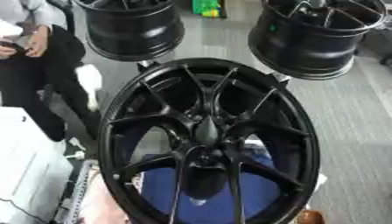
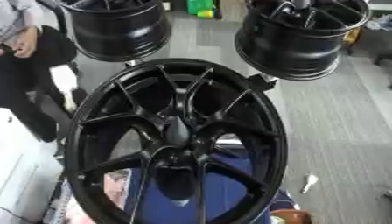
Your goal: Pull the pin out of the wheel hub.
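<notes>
Robot hand unseen, state unknown; black pin (image 1: 206, 130) sits in black wheel hub (image 1: 138, 118) centre, upright.

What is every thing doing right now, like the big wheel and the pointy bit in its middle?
Big black wheel: tilted on its edge, facing the camera.
Pin: in the wheel's centre, not pulled out.
Two black wheels behind: untouched, apart from the big one.
Robot's hands: not in view.

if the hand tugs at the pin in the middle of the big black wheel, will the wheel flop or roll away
The wheel looks like rigid cast metal, so it should not flex. It seems heavy for its size, so a light tug probably won't shift it. It is round, so it might turn or rock. The dark cone-shaped pin looks smooth, possibly slippery.
</notes>
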`<action>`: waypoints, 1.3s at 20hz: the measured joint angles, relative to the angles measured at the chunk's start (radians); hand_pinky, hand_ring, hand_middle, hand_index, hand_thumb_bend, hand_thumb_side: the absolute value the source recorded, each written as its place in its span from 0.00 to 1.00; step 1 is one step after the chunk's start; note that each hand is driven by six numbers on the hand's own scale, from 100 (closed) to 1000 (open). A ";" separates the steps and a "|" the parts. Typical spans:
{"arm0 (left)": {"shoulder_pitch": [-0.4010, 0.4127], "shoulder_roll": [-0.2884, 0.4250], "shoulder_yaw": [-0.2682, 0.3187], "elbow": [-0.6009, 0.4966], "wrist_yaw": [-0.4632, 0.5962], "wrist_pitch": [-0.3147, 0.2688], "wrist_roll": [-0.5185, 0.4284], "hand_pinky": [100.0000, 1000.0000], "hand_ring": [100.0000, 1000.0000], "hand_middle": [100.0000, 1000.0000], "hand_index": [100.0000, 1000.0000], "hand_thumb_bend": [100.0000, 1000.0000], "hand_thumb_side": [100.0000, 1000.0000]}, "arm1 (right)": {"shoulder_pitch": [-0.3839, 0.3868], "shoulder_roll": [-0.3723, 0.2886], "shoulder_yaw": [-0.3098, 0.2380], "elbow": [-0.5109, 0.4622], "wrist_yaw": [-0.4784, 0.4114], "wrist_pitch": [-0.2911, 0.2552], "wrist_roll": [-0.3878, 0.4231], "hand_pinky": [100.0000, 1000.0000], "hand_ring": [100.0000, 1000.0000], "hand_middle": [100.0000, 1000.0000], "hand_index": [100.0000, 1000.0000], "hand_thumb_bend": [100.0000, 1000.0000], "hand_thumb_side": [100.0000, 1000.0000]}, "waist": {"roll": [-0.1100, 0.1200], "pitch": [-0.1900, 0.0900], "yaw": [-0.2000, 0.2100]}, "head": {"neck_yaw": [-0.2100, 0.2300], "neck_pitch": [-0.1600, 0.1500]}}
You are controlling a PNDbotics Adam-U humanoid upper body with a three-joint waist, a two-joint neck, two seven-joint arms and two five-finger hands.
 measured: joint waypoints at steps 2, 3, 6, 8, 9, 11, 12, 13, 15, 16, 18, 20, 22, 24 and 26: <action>0.007 0.000 0.001 -0.003 -0.001 -0.010 0.007 0.72 0.71 0.64 0.74 0.50 0.11 | 0.000 0.000 0.000 0.000 0.000 -0.002 -0.003 0.84 0.68 0.64 0.68 0.00 0.37 | 0.000 0.000 0.000 | 0.000 0.000; 0.008 0.000 0.002 -0.005 -0.001 -0.013 0.010 0.72 0.70 0.64 0.74 0.49 0.11 | 0.000 0.000 0.000 0.000 0.000 -0.003 -0.004 0.84 0.68 0.64 0.68 0.00 0.37 | -0.001 0.000 0.000 | 0.000 0.000; 0.008 0.000 0.014 -0.010 0.002 -0.015 0.031 0.71 0.69 0.62 0.73 0.48 0.09 | 0.000 0.000 0.000 0.000 0.000 -0.004 -0.005 0.84 0.68 0.64 0.68 0.00 0.37 | -0.001 0.000 0.000 | 0.000 0.000; 0.008 0.000 0.021 -0.014 0.010 -0.010 0.052 0.69 0.66 0.59 0.72 0.43 0.08 | -0.001 0.000 0.000 0.000 0.000 -0.004 -0.006 0.84 0.68 0.64 0.68 0.00 0.37 | -0.001 0.000 0.000 | 0.000 0.000; 0.008 -0.001 0.024 -0.015 0.015 -0.007 0.065 0.68 0.65 0.57 0.71 0.38 0.06 | -0.001 0.000 0.000 0.000 0.000 -0.004 -0.006 0.84 0.68 0.64 0.68 0.00 0.36 | -0.001 0.000 0.000 | 0.000 0.000; 0.005 -0.002 0.025 -0.019 0.034 0.002 0.097 0.67 0.63 0.56 0.70 0.28 0.07 | -0.001 0.000 0.000 0.000 0.000 -0.004 -0.006 0.84 0.68 0.64 0.68 0.00 0.35 | -0.001 0.000 0.000 | 0.000 0.000; 0.002 -0.002 0.025 -0.023 0.047 0.009 0.115 0.66 0.63 0.55 0.70 0.23 0.08 | -0.002 0.000 0.000 0.000 0.000 -0.004 -0.005 0.84 0.68 0.64 0.68 0.00 0.34 | -0.001 0.000 0.000 | 0.000 0.000; -0.001 -0.004 0.025 -0.026 0.063 0.018 0.136 0.66 0.63 0.56 0.71 0.18 0.10 | -0.004 0.000 0.000 0.000 0.000 -0.004 -0.005 0.84 0.68 0.64 0.68 0.00 0.33 | -0.001 -0.001 0.000 | 0.000 0.000; -0.004 -0.015 0.025 -0.035 0.112 0.052 0.197 0.65 0.63 0.57 0.73 0.10 0.18 | -0.010 -0.004 0.000 0.000 0.001 -0.004 -0.002 0.84 0.68 0.64 0.68 0.00 0.32 | -0.002 -0.001 -0.002 | 0.001 0.000; -0.004 -0.023 0.025 -0.043 0.143 0.077 0.238 0.65 0.64 0.58 0.74 0.08 0.23 | -0.012 -0.007 0.000 0.000 0.001 -0.004 0.000 0.84 0.69 0.64 0.68 0.00 0.31 | -0.002 -0.001 -0.004 | 0.001 0.000; 0.009 -0.049 0.025 -0.080 0.214 0.140 0.333 0.64 0.64 0.60 0.76 0.16 0.39 | -0.019 -0.009 0.000 0.000 0.003 -0.003 0.004 0.84 0.69 0.65 0.68 0.00 0.30 | -0.002 -0.001 -0.008 | 0.003 0.000; 0.046 -0.097 0.027 -0.152 0.292 0.214 0.438 0.63 0.63 0.58 0.77 0.04 0.37 | -0.023 -0.011 0.000 0.000 0.004 -0.002 0.007 0.84 0.69 0.64 0.68 0.00 0.31 | -0.003 -0.001 -0.009 | 0.004 0.000; 0.099 -0.168 0.037 -0.257 0.366 0.290 0.540 0.63 0.63 0.58 0.79 0.00 0.46 | -0.028 -0.014 0.000 0.000 0.004 0.000 0.009 0.84 0.69 0.64 0.68 0.00 0.32 | -0.005 -0.001 -0.011 | 0.009 0.000; 0.160 -0.245 0.046 -0.363 0.432 0.363 0.616 0.63 0.63 0.58 0.79 0.00 0.49 | -0.036 -0.014 0.000 0.000 0.004 0.001 0.011 0.84 0.69 0.64 0.68 0.00 0.31 | -0.008 0.000 -0.013 | 0.014 0.000; 0.215 -0.320 0.060 -0.458 0.478 0.417 0.661 0.63 0.63 0.58 0.79 0.00 0.51 | -0.037 -0.014 0.000 0.000 0.004 0.000 0.012 0.84 0.69 0.65 0.69 0.00 0.30 | -0.011 0.000 -0.013 | 0.018 0.000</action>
